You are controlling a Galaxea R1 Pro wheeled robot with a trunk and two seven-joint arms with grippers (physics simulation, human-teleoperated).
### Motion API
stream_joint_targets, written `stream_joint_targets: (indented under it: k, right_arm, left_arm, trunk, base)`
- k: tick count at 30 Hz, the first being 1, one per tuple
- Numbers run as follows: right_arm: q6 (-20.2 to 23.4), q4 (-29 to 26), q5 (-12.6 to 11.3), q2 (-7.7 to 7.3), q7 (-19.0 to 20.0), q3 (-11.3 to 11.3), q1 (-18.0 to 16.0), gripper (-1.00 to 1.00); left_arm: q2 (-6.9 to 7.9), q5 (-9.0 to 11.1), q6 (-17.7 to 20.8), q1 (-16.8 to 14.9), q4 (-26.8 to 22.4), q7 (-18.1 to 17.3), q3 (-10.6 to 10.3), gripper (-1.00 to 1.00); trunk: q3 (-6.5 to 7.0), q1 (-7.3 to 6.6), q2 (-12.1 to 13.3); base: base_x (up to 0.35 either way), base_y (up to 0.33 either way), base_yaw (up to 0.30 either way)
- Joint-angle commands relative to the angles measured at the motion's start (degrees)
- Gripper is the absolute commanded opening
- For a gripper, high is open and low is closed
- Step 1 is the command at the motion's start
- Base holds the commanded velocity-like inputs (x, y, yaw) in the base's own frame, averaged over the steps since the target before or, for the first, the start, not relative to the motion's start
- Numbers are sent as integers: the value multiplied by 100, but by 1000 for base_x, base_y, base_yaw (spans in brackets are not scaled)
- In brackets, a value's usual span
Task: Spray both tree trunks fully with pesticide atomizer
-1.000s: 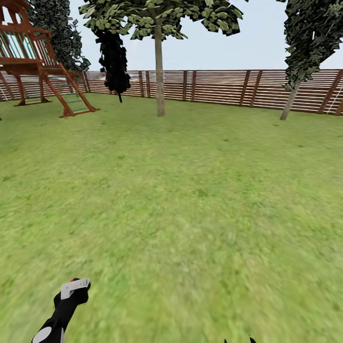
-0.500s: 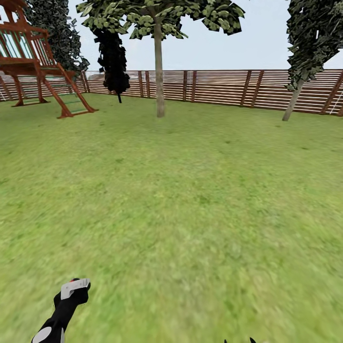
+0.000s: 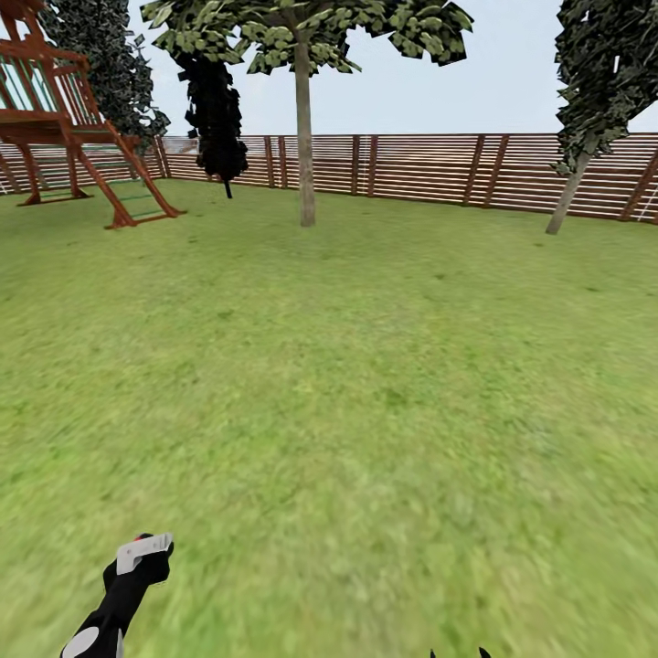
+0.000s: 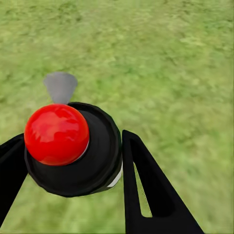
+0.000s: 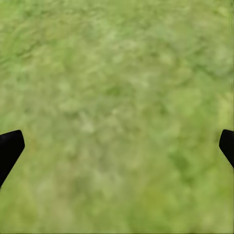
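While we look along the left gripper point(image 4: 73, 161), its two black fingers point(image 4: 141, 185) sit closed against the sides of the pesticide atomizer point(image 4: 73, 148), so we've got the bottle clamped betw. them: round black body, red top point(image 4: 56, 134) facing the wrist cam, grey nozzle tip poking out past it. From the head cam the left gripper point(image 3: 137, 562) is low at the left w/ the atomizer's white mark point(image 3: 144, 551) and a bit of red showing above the black arm. Right gripper point(image 5: 117, 141) is spread wide, fingertips point(image 5: 9, 146) far apart at opp. edges of its view, nothing betw. them but grass point(image 3: 366, 384). Lawn runs out to the slatted wooden fence point(image 3: 420, 169). One tree trunk point(image 3: 305, 137) stands well ahead, another leaning trunk point(image 3: 568, 194) far right by the fence. Wooden play frame point(image 3: 73, 128) at far left.
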Motion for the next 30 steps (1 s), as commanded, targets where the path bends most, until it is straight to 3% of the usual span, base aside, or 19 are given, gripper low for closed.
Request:
stream_joint_targets:
  k: [1,30]
  right_arm:
    - [0,0,0,0,0,0,0,100]
    - [0,0,0,-1,0,0,0,100]
  left_arm:
    - [0,2,-1,0,0,4,0,-100]
    - [0,2,-1,0,0,4,-2,-100]
  trunk:
    - [0,0,0]
    - [0,0,0]
  base:
    - [339,0,0]
    - [339,0,0]
